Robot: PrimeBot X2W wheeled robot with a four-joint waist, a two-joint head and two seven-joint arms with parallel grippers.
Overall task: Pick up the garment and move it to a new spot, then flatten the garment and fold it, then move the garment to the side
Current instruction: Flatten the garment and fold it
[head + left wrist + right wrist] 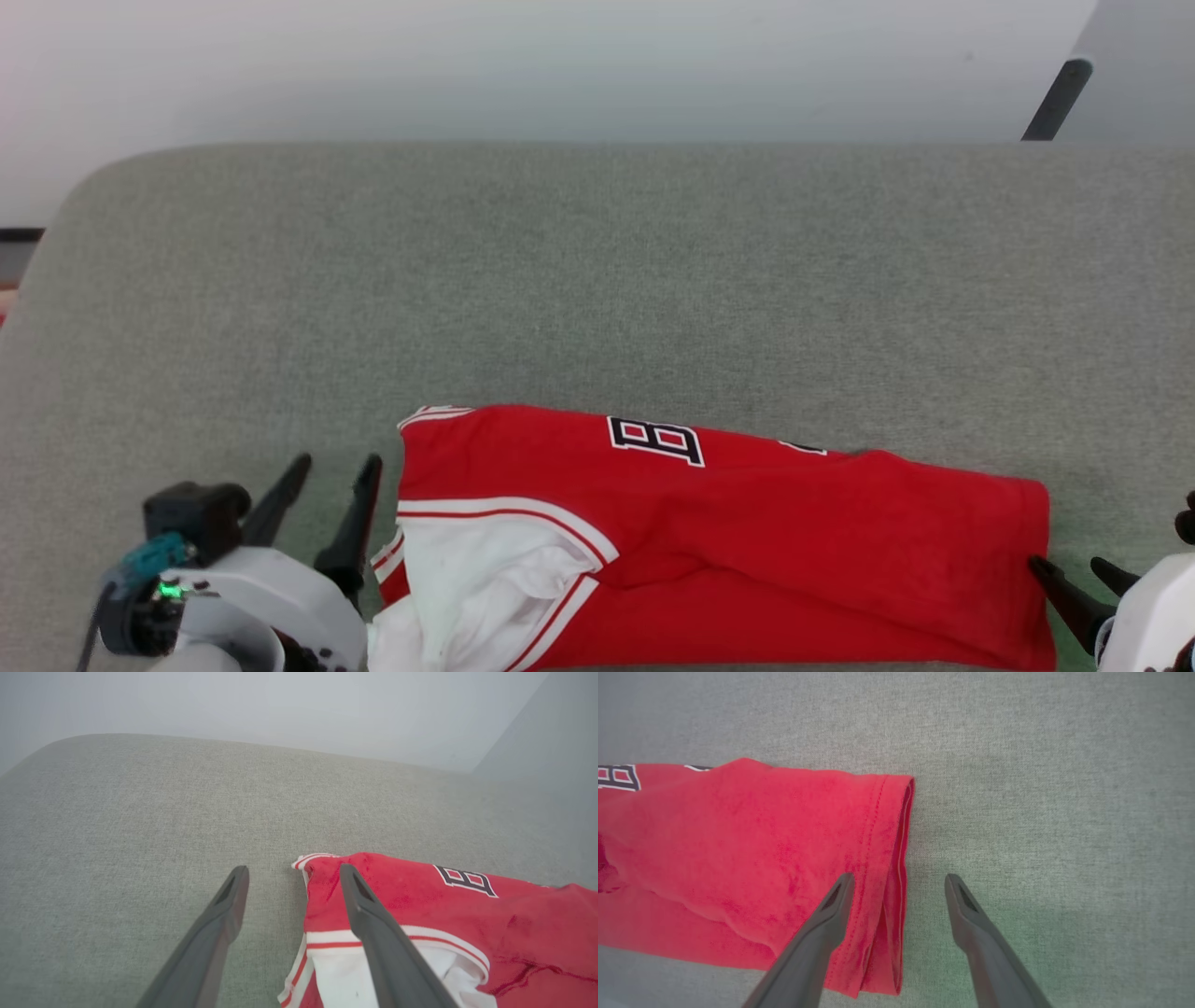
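Left gripper splayed beside garment, right gripper splayed at opposite end

bright, soft, even light; faint shadows edge the garment. a green tint colours the grey cushion beside its hem; beyond it, haze.

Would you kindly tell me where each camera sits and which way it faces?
Head view: head-mounted, looking down at garment on grey cushion; left gripper, right gripper at bottom corners.
Left wrist view: left wrist, along its fingers toward the garment's white-trimmed end.
Right wrist view: right wrist, along its fingers at the plain red end.
Shared: the letter B.
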